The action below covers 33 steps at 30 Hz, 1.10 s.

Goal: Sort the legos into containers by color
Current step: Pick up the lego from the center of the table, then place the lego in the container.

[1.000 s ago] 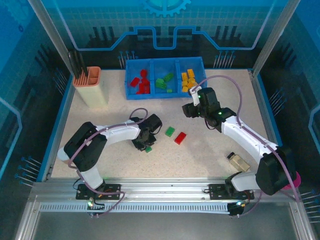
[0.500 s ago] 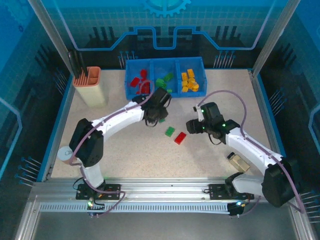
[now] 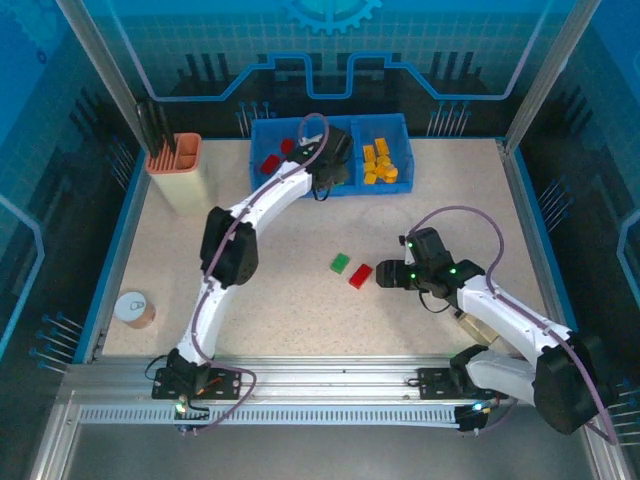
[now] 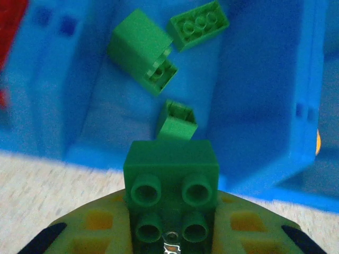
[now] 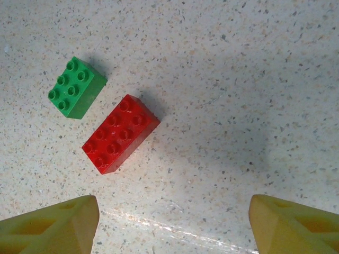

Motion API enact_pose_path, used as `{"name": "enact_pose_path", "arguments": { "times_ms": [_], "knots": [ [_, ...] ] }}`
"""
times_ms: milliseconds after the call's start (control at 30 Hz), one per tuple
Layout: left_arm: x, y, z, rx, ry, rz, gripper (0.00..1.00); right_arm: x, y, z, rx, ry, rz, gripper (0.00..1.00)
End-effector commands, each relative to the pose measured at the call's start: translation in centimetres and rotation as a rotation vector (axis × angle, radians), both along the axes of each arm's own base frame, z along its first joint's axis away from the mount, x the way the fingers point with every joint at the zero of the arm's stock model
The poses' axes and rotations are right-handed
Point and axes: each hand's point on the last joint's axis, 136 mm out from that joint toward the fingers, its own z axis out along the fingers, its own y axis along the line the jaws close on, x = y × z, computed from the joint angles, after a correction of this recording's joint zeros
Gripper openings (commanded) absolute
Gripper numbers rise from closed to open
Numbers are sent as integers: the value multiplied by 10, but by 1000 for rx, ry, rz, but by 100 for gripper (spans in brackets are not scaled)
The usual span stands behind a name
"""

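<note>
My left gripper point(image 3: 329, 168) reaches over the middle compartment of the blue bin point(image 3: 262, 186), shut on a green lego point(image 4: 170, 193). Below it in that compartment point(image 4: 254, 106) lie three more green legos point(image 4: 143, 58). Red legos point(image 3: 270, 162) fill the left compartment and orange-yellow legos point(image 3: 378, 160) the right one. On the table, a red lego point(image 5: 121, 134) and a green lego point(image 5: 76, 87) lie side by side. My right gripper point(image 5: 175, 227) hovers open just right of the red lego point(image 3: 360, 275), its fingers point(image 5: 63, 222) spread wide with bare table between them.
A peach slotted holder point(image 3: 180, 170) stands at the back left. A small round cup point(image 3: 133, 308) sits near the left front edge. A small pale bottle point(image 3: 478, 325) lies beside my right arm. The long left arm crosses the table's left half.
My left arm swung from mid-table up to the bin, carrying the green lego. My right gripper came down from near the bin to beside the red lego and opened wider.
</note>
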Motion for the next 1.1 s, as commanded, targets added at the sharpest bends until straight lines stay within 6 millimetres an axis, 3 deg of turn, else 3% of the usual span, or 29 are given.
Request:
{"name": "enact_pose_path", "arguments": {
  "times_ms": [0, 267, 633, 733, 800, 900, 1000, 1067],
  "knots": [
    [22, -3, 9, 61, -60, -28, 17, -7, 8, -2, 39, 28, -7, 76],
    [55, -8, 0, 78, -143, -43, 32, -18, 13, -3, 31, 37, 6, 76],
    [59, -1, -1, 75, -140, -52, 50, -14, 17, -3, 14, 27, 19, 77],
    [58, -1, 3, 66, -143, -57, 51, -11, 19, 2, 16, 12, 27, 77],
    [55, -2, 13, 64, -148, -66, 50, -7, 22, 6, 13, -2, 39, 77],
    [45, -1, 48, 68, -189, -88, 49, 2, 28, 7, -4, -9, 70, 77],
    [24, 2, 94, 90, -257, -112, 50, 12, 37, 6, -8, 0, 89, 76],
    [7, 5, 111, 108, -285, -135, 51, 20, 47, 5, 2, -2, 100, 76]
  ]
}}
